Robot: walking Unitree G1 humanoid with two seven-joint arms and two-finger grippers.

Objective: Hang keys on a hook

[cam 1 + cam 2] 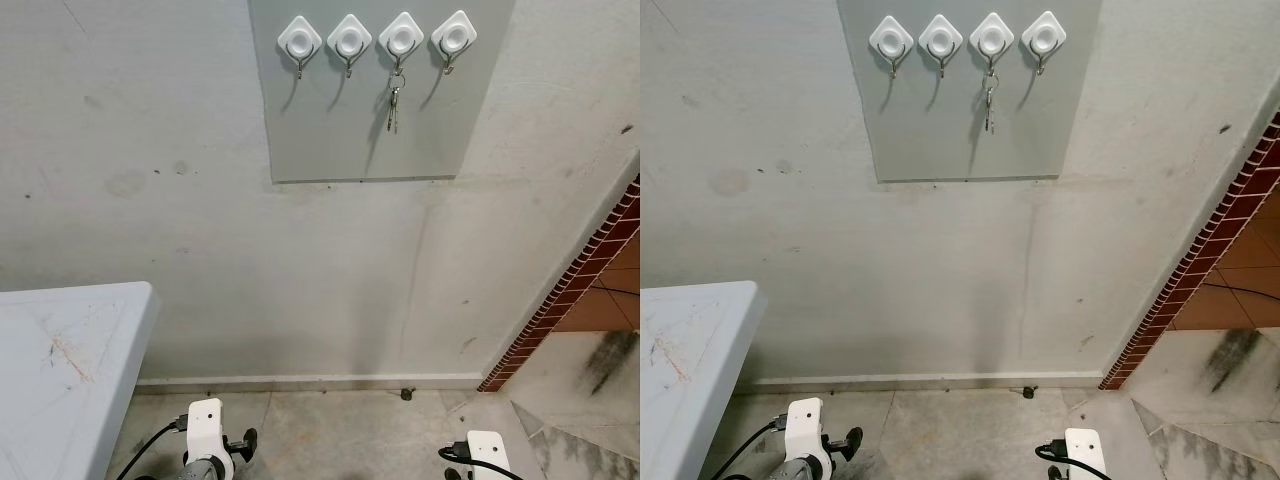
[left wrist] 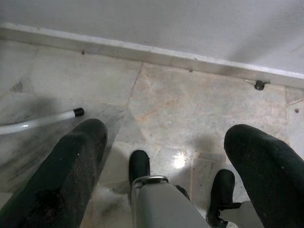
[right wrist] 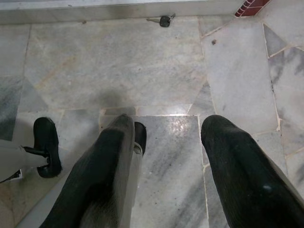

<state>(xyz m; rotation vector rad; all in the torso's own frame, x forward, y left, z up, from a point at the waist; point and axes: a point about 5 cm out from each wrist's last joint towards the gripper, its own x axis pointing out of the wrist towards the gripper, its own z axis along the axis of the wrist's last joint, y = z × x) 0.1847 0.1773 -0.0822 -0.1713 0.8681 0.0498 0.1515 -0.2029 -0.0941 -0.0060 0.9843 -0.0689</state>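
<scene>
In the left eye view a grey panel [image 1: 375,100] is seen fixed high on a pale wall [image 1: 200,200], carrying four white diamond-shaped hooks in a row; a small bunch of silvery keys [image 1: 394,103] hangs from the third hook [image 1: 400,40] counted from the robot's left, dangling straight down against the panel; the other three hooks are bare. A white table [image 1: 60,350] with scratches on its top is seen at the lower left, and a strip of red brick edging [image 1: 570,290] runs diagonally at the right. The white wrists of both arms are seen low at the bottom edge, well below the keys and well apart from them.

In the right eye view the same scene is given; a small dark object [image 1: 1027,392] lies on the floor at the foot of the wall.

In the left wrist view the left gripper [image 2: 164,142] is shown with jaws spread wide and nothing between them, pointed down at the marble floor [image 2: 190,104]; a white tube with a black tip [image 2: 42,121] lies on the floor.

In the right wrist view the right gripper [image 3: 166,137] is likewise shown with jaws parted and empty above the floor; the small dark object is seen near the skirting.
</scene>
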